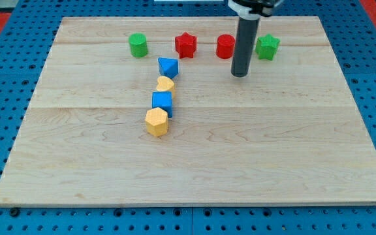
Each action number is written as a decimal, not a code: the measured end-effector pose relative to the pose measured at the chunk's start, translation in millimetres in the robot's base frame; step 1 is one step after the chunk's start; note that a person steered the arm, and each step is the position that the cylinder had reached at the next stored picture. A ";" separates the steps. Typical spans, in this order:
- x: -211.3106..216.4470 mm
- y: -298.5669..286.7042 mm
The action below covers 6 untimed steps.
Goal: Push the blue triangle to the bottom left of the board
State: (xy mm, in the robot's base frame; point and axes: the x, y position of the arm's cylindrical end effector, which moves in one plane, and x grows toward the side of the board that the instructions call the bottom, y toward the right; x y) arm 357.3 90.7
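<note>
The blue triangle [168, 66] lies on the wooden board [194, 163] in its upper middle, at the top of a short column of blocks. Directly below it sit a yellow heart [165, 85], a blue cube [162, 102] and a yellow hexagon [156, 121], each touching or nearly touching its neighbour. My tip [239, 74] stands to the right of the blue triangle, well apart from it, just below the red cylinder [225, 46]. The rod partly covers that cylinder's right edge.
A row of blocks runs along the view's top: a green cylinder [138, 45], a red star [185, 44], the red cylinder and a green star [267, 46]. Blue pegboard surrounds the board on all sides.
</note>
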 end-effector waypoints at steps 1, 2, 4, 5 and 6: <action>-6.2 -56.9; -5.3 -118.2; 7.3 -148.3; -9.8 -135.9; -11.2 -200.9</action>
State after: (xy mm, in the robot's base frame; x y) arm 346.1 -110.2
